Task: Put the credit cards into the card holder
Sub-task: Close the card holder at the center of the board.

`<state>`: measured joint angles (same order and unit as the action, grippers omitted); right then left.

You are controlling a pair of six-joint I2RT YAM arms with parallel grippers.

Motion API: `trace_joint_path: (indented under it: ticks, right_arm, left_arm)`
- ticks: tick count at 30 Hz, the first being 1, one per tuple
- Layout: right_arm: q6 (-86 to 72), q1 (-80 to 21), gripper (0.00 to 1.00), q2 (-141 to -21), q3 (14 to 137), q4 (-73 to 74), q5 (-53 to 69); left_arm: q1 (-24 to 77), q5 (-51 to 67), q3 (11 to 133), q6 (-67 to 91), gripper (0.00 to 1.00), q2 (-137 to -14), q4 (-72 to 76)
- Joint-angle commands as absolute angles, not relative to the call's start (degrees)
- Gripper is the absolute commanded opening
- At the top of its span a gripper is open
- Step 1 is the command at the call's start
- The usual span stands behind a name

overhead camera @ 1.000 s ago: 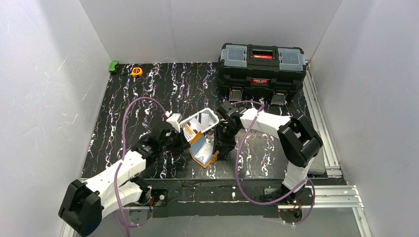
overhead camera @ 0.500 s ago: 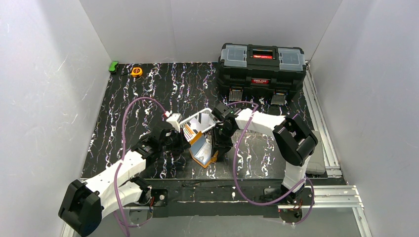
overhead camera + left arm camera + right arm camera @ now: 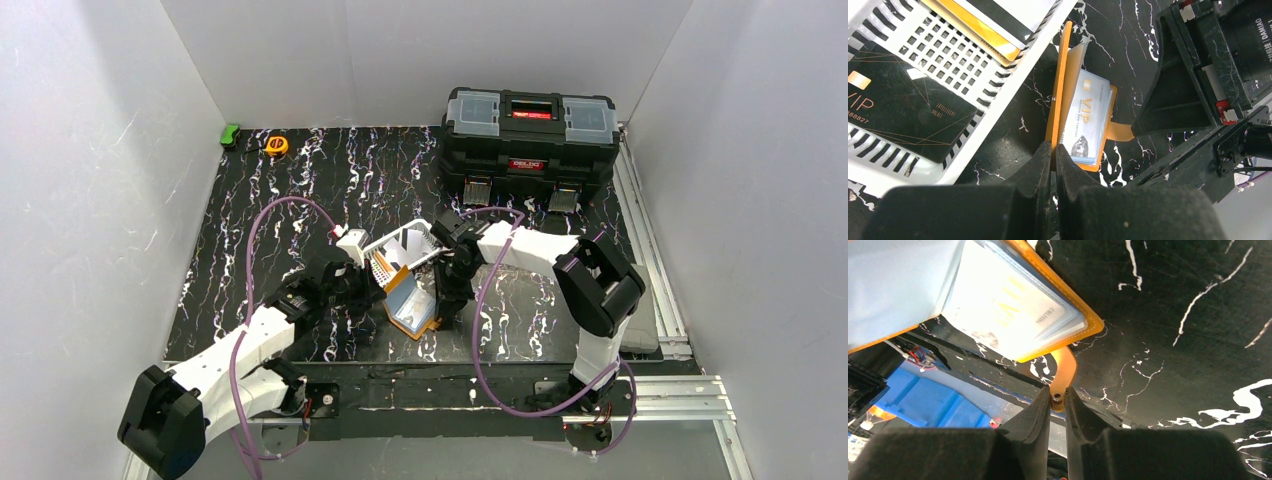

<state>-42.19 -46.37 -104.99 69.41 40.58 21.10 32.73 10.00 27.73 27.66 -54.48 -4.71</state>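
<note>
The orange card holder [image 3: 408, 305] stands open on the black mat between both arms. A pale blue-white VIP card [image 3: 1088, 117] sits in its clear pocket [image 3: 1008, 310]. My left gripper [image 3: 1053, 147] is shut on the lower edge of the holder's upright orange cover [image 3: 1063, 85]. My right gripper [image 3: 1058, 396] is shut on the holder's snap tab [image 3: 1064, 372], with the metal snap between the fingertips. More credit cards lie in the white slotted basket [image 3: 1013, 112]: a black VIP card [image 3: 898, 107], an orange-yellow one [image 3: 978, 25] and a white one with a black stripe [image 3: 1013, 15].
The tilted white basket [image 3: 405, 245] leans just behind the holder. A black toolbox [image 3: 528, 140] stands at the back right. A yellow tape measure [image 3: 276, 145] and a green object [image 3: 230, 134] lie at the back left corner.
My right gripper has moved back slightly from the holder's pocket and its jaws have closed onto the snap tab. The left gripper holds the cover as before.
</note>
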Motion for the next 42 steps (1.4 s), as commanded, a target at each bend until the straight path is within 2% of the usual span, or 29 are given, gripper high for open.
trace_joint_path:
  ticks: [1,9,16,23,28,42]
  right_arm:
    - [-41.35,-46.75,0.20,-101.95,67.36,42.14,20.95]
    - [-40.84,-46.98,0.16,-99.97,65.26,41.74,22.15]
    - [-39.63,-47.20,0.32,-98.18,62.93,41.48,22.54]
    - [-39.59,-47.20,0.39,-99.45,62.95,40.92,23.20]
    - [-39.66,-47.20,0.35,-100.77,63.80,40.79,23.55]
    - [-40.01,-47.14,0.13,-101.59,63.18,40.18,23.97]
  left_arm:
    - [32.51,10.45,27.96,27.35,0.00,-52.89,-3.59]
    - [32.52,10.63,27.87,27.19,0.00,-52.47,-3.47]
    - [32.50,10.54,27.60,27.07,0.00,-52.27,-3.43]
    - [32.48,10.82,27.59,26.98,0.00,-52.16,-3.34]
    - [32.52,10.86,27.59,26.99,0.00,-52.08,-3.32]
    - [32.43,11.32,27.62,27.01,0.00,-52.02,-3.16]
